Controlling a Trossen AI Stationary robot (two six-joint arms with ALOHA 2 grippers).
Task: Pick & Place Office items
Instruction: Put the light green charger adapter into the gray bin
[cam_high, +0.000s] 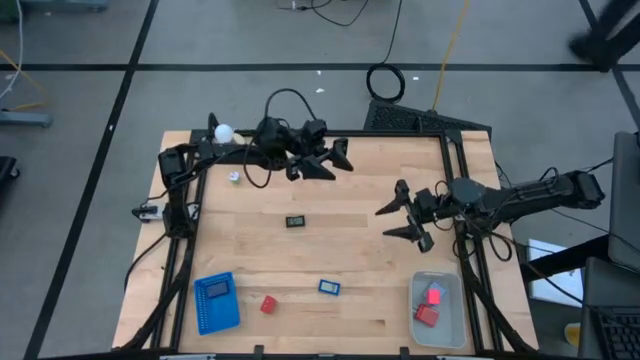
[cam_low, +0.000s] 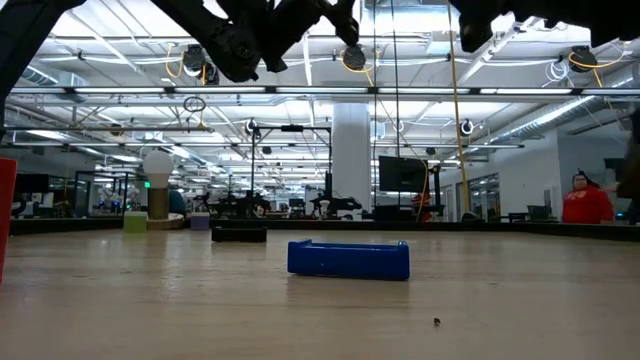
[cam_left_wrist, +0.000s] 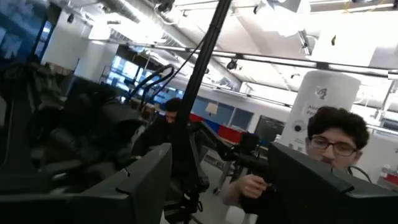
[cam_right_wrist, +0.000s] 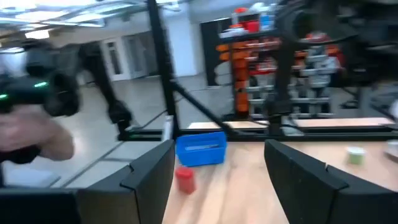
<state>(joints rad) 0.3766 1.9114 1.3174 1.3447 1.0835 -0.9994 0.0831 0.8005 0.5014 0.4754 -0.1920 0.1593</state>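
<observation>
Hovering above table, both empty: right gripper (cam_high: 397, 221) jaws apart, left gripper (cam_high: 325, 162) jaws apart at far side. We count two red blocks (cam_high: 431, 304) in pale bin (cam_high: 415, 325). We judge left: red block (cam_high: 268, 304), blue piece (cam_high: 329, 287), black piece (cam_high: 297, 221), whitish bit (cam_high: 234, 177).

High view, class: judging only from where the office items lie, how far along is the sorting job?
Done: two red blocks lie in the pale bin. In hand: nothing; the left gripper and right gripper both hang open and empty above the table. Left: a red block, a blue piece, a black piece and a small pale bit lie loose.
</observation>
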